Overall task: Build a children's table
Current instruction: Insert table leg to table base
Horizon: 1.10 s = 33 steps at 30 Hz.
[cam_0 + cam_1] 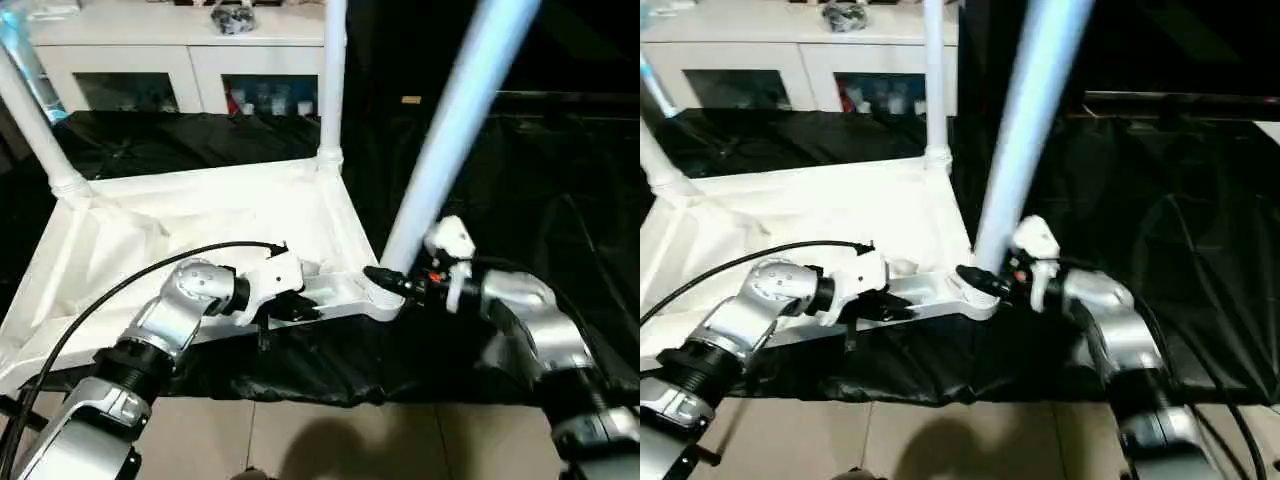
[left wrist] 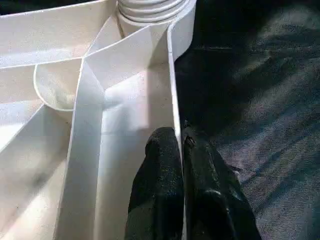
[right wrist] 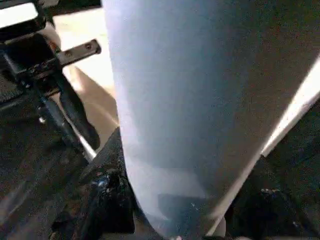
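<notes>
White plastic tabletop [image 1: 200,225] lying upside down on a black cloth [image 1: 520,200], ribbed underside facing up, near edge toward the robot. Two tubular legs already standing in the far corner sockets: one at the far left corner [image 1: 30,120], one at the far right corner [image 1: 332,80], both upright. Third leg [image 1: 455,120] planted at the near right corner socket [image 1: 385,295], leaning to the right and away rather than straight up, flared end seated at the socket's ringed collar. Right gripper [image 1: 392,281] clamped on the base of this third leg just above the socket, one black finger on each side of the tube in the right wrist view [image 3: 100,200]. Left gripper [image 1: 290,306] pinching the near rim wall of the tabletop, a little to the left of that same socket; in the left wrist view, the two black fingers [image 2: 160,190] closed on the thin white wall, one inside the rim and one outside over the cloth, ribs and the ringed socket just beyond. Black cable [image 1: 120,290] arcing over the left forearm. White glass-door cabinet [image 1: 180,70] behind the table, with a dark object [image 1: 232,17] on top. Pale tiled floor [image 1: 330,440] at the near edge of the cloth.
</notes>
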{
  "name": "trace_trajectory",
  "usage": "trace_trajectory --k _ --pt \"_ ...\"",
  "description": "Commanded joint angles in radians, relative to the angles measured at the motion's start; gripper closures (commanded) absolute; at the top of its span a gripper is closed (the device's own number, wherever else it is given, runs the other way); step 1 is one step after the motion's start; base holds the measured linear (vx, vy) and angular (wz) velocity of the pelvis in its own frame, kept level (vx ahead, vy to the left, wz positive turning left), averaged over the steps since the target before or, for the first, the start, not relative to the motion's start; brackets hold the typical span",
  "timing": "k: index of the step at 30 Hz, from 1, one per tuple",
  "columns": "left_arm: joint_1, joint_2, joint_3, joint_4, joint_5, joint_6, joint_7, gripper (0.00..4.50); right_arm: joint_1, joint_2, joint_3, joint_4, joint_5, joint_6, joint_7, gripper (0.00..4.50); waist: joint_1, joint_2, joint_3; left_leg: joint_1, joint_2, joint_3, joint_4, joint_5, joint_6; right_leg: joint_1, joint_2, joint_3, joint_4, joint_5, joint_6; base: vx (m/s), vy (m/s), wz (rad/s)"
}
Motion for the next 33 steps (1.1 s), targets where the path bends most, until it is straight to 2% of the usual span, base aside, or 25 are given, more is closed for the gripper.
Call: trace_trajectory --k 1,4,6,8,11,14,15,20,22,23,26,28,29,31,33 --pt "-0.006 0.023 -0.029 0.017 0.033 0.002 -0.027 4.5 0.021 0.004 0.082 0.064 -0.042 0.037 0.078 2.61 0.002 0.002 -0.033 0.021 0.068 -0.032 -0.092 -0.391 -0.033 0.007 -0.093 0.05 -0.101 -0.269 -0.206 0.0 0.0 0.0" --pt "-0.016 0.039 -0.031 0.004 0.027 0.004 -0.055 4.5 0.007 0.0 0.1 0.094 -0.055 0.023 0.121 2.61 0.004 0.001 -0.039 0.02 0.067 -0.028 -0.089 -0.345 -0.021 0.013 -0.09 0.048 -0.093 -0.17 -0.229 0.0 0.0 0.0" --pt "-0.021 0.041 -0.03 0.002 0.023 0.006 -0.063 4.5 0.007 -0.001 0.103 0.098 -0.057 0.016 0.129 2.61 0.007 0.0 -0.041 0.018 0.065 -0.023 -0.083 -0.281 0.004 0.018 -0.088 0.045 -0.086 -0.066 -0.251 0.0 0.0 0.0" --pt "-0.03 0.047 -0.028 0.0 0.017 0.001 -0.079 4.5 0.009 -0.005 0.11 0.1 -0.059 0.002 0.153 2.61 0.01 0.001 -0.042 0.018 0.065 -0.022 -0.081 -0.259 0.017 0.021 -0.089 0.042 -0.084 -0.041 -0.258 0.0 0.0 0.0" --pt "-0.043 0.051 -0.025 0.012 0.013 -0.018 -0.096 4.5 0.013 -0.009 0.116 0.098 -0.06 -0.015 0.179 2.61 0.01 0.004 -0.039 0.018 0.066 -0.023 -0.084 -0.27 0.016 0.02 -0.088 0.041 -0.085 -0.061 -0.259 0.0 0.0 0.0" --pt "-0.065 0.059 -0.025 0.036 0.013 -0.029 -0.118 4.5 0.023 -0.007 0.12 0.087 -0.064 -0.041 0.195 2.61 0.01 0.004 -0.034 0.022 0.069 -0.023 -0.089 -0.318 0.001 0.017 -0.089 0.043 -0.09 -0.12 -0.256 0.0 0.0 0.0" --pt "-0.074 0.058 -0.022 0.048 0.013 -0.029 -0.118 4.5 0.026 -0.001 0.117 0.08 -0.063 -0.044 0.195 2.61 0.01 0.01 -0.032 0.024 0.069 -0.024 -0.091 -0.338 -0.006 0.014 -0.088 0.043 -0.092 -0.139 -0.254 0.0 0.0 0.0" --pt "-0.093 0.047 -0.008 0.064 0.01 -0.017 -0.093 4.5 0.029 0.016 0.105 0.074 -0.056 -0.047 0.179 2.61 0.01 0.007 -0.031 0.025 0.07 -0.026 -0.094 -0.358 -0.017 0.014 -0.091 0.046 -0.094 -0.162 -0.252 0.0 0.0 0.0" --pt "-0.107 0.02 0.017 0.06 0.015 0.031 -0.014 4.5 0.013 0.046 0.071 0.11 -0.068 -0.068 0.089 2.61 0.01 0.007 -0.032 0.026 0.072 -0.026 -0.096 -0.367 -0.023 0.013 -0.094 0.047 -0.094 -0.174 -0.255 0.0 0.0 0.0" --pt "-0.107 0.02 0.017 0.06 0.015 0.031 -0.014 4.5 0.013 0.046 0.071 0.11 -0.068 -0.068 0.089 2.61 0.009 0.007 -0.03 0.026 0.071 -0.026 -0.096 -0.373 -0.027 0.011 -0.095 0.047 -0.094 -0.183 -0.256 0.0 0.0 0.0" --pt "-0.114 -0.019 0.057 0.048 0.009 0.108 0.086 4.5 -0.018 0.077 0.029 0.172 -0.089 -0.078 -0.058 2.61 0.006 0.006 -0.027 0.029 0.069 -0.03 -0.099 -0.396 -0.043 0.009 -0.098 0.048 -0.102 -0.265 -0.242 0.0 0.0 0.0" --pt "-0.107 -0.066 0.079 -0.018 0.021 0.212 0.189 4.5 -0.061 0.116 -0.012 0.246 -0.105 -0.072 -0.226 2.61 0.003 0.006 -0.028 0.026 0.07 -0.033 -0.1 -0.394 -0.057 0.01 -0.1 0.049 -0.102 -0.289 -0.236 0.0 0.0 0.0" --pt "-0.099 -0.083 0.076 -0.051 0.034 0.244 0.219 4.5 -0.077 0.131 -0.022 0.273 -0.109 -0.067 -0.279 2.61 -0.001 0.007 -0.028 0.021 0.069 -0.036 -0.102 -0.379 -0.059 0.014 -0.1 0.047 -0.1 -0.271 -0.236 0.0 0.0 0.0" --pt "-0.086 -0.117 0.071 -0.104 0.048 0.293 0.26 4.5 -0.103 0.155 -0.033 0.316 -0.114 -0.052 -0.349 2.61 -0.002 0.008 -0.032 0.02 0.068 -0.035 -0.101 -0.358 -0.052 0.014 -0.096 0.046 -0.099 -0.239 -0.23 0.0 0.0 0.0" --pt "-0.08 -0.134 0.07 -0.125 0.05 0.317 0.278 4.5 -0.114 0.165 -0.038 0.336 -0.117 -0.047 -0.376 2.61 0.002 0.009 -0.041 0.018 0.064 -0.025 -0.088 -0.261 -0.021 0.017 -0.089 0.044 -0.088 -0.051 -0.255 0.0 0.0 0.0"
